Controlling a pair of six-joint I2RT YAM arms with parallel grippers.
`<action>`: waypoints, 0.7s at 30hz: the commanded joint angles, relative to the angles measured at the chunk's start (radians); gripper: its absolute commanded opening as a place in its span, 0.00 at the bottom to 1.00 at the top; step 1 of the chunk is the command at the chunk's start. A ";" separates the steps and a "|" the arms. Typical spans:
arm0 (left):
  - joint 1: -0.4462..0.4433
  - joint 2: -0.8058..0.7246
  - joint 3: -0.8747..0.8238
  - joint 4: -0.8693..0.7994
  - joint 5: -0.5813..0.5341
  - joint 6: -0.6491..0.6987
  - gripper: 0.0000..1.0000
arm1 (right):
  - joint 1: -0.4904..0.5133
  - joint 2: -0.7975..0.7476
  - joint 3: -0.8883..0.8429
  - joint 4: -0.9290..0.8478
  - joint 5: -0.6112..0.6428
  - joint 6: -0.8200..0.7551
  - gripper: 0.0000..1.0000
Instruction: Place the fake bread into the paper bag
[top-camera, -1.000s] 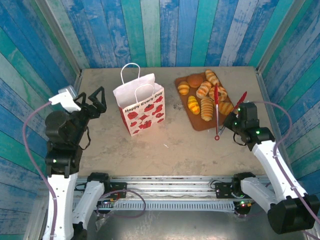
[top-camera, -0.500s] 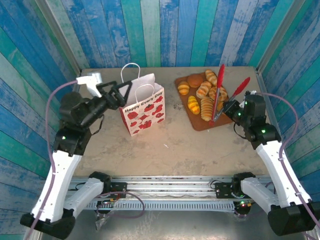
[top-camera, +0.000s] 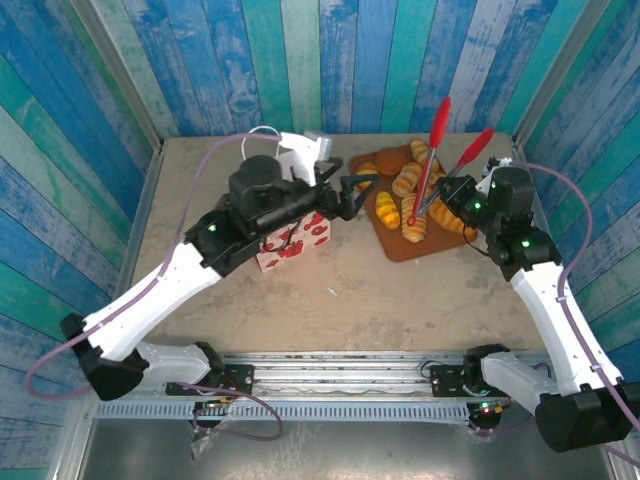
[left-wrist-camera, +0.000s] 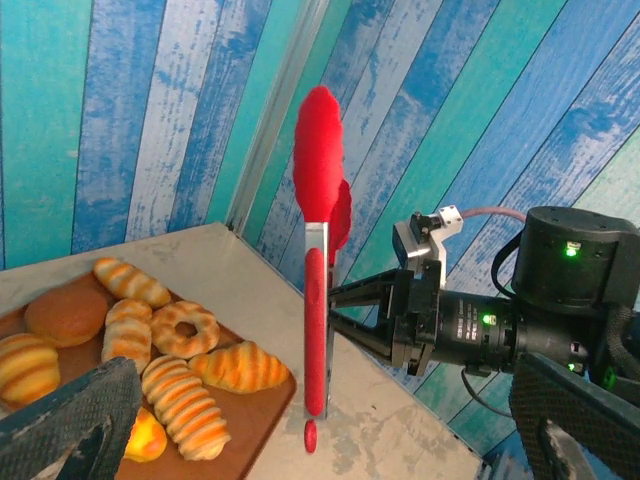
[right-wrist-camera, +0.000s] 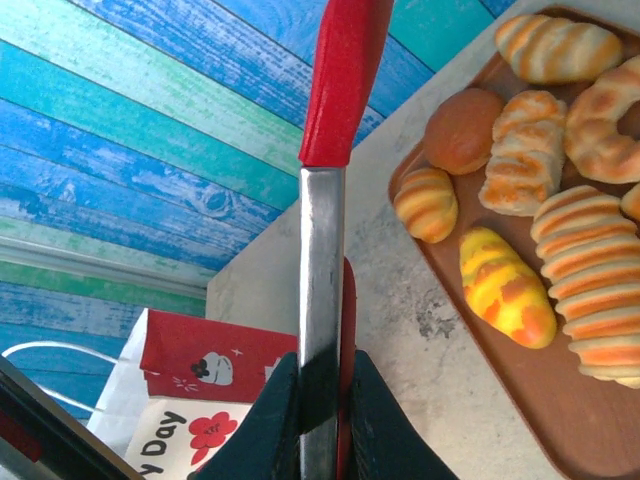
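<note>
Top view: I count eight fake bread pieces on one tray, with one paper bag left of it; left jaws stand apart by the tray's edge. Left wrist: right jaws clamp one tongs. Right wrist: bread lies right of tongs.

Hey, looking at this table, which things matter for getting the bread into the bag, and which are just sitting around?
Part of the job:
- fake bread
- paper bag
- red-handled tongs, clamped in the right gripper

Just lying about:
- brown tray under the bread
- blue plank walls
</note>
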 joint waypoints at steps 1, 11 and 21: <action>-0.019 0.091 0.049 0.023 -0.055 0.030 0.99 | 0.005 0.007 0.032 0.048 -0.056 0.003 0.01; -0.020 0.288 0.173 0.007 0.000 -0.088 0.96 | 0.015 0.028 0.051 0.049 -0.138 -0.032 0.01; -0.020 0.435 0.281 0.005 0.084 -0.126 0.86 | 0.025 0.024 0.050 0.051 -0.163 -0.055 0.01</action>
